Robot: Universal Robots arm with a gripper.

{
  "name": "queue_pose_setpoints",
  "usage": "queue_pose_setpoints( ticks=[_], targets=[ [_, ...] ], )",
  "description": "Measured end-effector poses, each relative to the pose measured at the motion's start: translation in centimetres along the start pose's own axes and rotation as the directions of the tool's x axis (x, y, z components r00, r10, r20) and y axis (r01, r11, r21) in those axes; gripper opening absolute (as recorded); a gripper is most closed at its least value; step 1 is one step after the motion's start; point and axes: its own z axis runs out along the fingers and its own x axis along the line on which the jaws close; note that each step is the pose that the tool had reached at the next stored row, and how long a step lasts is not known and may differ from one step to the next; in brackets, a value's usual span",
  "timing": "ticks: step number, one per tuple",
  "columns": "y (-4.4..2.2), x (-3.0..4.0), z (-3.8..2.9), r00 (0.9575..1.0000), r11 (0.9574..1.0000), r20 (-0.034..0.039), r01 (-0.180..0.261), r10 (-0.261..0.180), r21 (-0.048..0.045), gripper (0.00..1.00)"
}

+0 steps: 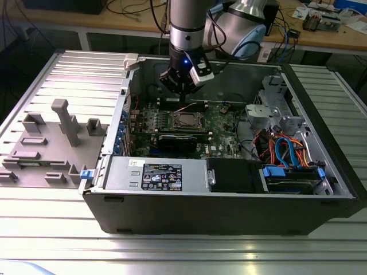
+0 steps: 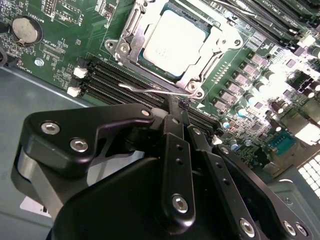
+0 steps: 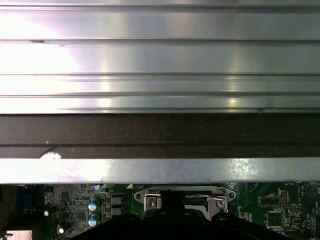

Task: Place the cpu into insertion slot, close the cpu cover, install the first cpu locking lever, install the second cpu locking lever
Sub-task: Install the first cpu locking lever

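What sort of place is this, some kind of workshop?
Probably a robotics or electronics lab: a robot arm reaches into an open computer case on a ribbed metal table, with a cable-strewn workbench behind.

Silvery cpu [image 2: 172,42] lies flat in the slot [image 1: 187,120]; grey cover [image 2: 218,44] lies down over it, framing it; thin wire lever [image 2: 150,90] alongside.
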Motion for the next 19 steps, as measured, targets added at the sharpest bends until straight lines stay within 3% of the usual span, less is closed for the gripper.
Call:
queue_pose_setpoints(
  ticks=[4, 8, 19],
  targets=[
    [0.02, -0.09, 0.22, 1.0, 1.0, -0.0001, 0.001, -0.001, 0.0001, 0.11],
    [0.05, -0.11, 0.38, 0.9994, 0.9994, -0.0008, 0.033, -0.033, -0.0004, 0.11],
    [0.41, -0.76, 0.73, 0.9994, 0.9994, -0.0007, 0.034, -0.034, -0.0006, 0.11]
  ],
)
